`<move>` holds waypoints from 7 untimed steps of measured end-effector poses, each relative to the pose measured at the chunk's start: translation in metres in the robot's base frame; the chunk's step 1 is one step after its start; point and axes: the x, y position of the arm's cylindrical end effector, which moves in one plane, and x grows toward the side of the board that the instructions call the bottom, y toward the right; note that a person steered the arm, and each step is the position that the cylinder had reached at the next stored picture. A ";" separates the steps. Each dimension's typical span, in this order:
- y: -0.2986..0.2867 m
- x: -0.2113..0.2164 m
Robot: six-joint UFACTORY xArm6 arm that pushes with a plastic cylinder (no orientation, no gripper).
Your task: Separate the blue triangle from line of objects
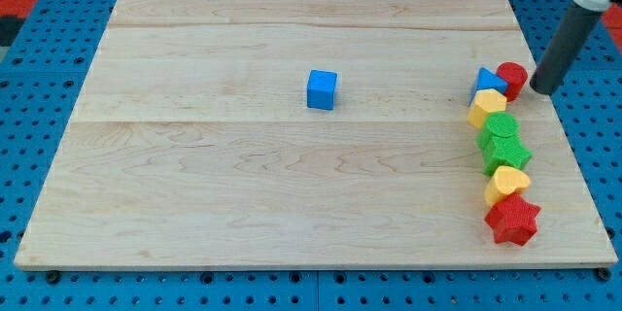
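Observation:
A line of blocks runs down the view's right side of the wooden board. From the top: a red round block, the blue triangle touching its left side, a yellow block, a green round block, a green star, a yellow heart and a red star. My tip stands just right of the red round block, a short gap apart, and right of the blue triangle.
A blue cube sits alone near the board's middle. The board's right edge runs close beside my tip. A blue pegboard surface surrounds the board.

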 end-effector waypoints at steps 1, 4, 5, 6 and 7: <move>-0.042 -0.002; -0.136 -0.027; -0.111 -0.001; -0.125 0.008; -0.169 -0.008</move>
